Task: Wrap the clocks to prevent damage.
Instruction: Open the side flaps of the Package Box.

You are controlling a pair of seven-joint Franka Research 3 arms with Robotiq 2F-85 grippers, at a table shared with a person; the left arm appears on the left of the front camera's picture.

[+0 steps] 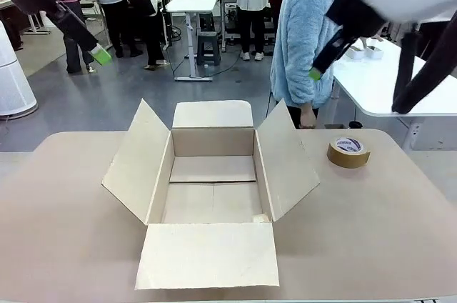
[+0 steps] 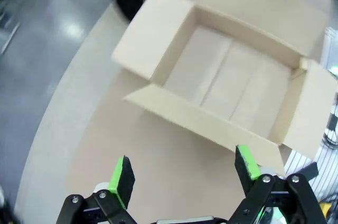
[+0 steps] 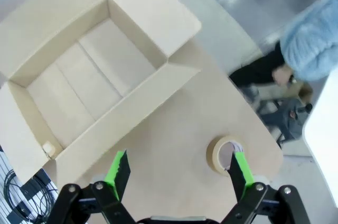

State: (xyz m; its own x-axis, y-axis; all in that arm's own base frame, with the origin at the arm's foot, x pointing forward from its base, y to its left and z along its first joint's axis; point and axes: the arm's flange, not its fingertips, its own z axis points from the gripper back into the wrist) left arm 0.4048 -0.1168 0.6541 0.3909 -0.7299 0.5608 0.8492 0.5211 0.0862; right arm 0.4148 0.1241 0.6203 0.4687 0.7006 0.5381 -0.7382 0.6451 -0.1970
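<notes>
The clocks are out of view. An open brown cardboard box stands in the middle of the table with its flaps spread and nothing large inside. My left gripper hangs high above the table's left side. In the left wrist view it is open and holds nothing, looking down on the box. My right gripper is raised at the upper right. In the right wrist view it is open and holds nothing, above the table between the box and the tape roll.
A brown tape roll lies flat on the table to the right of the box, also in the right wrist view. A person in a light blue fleece stands at the far side. A white table is at back right.
</notes>
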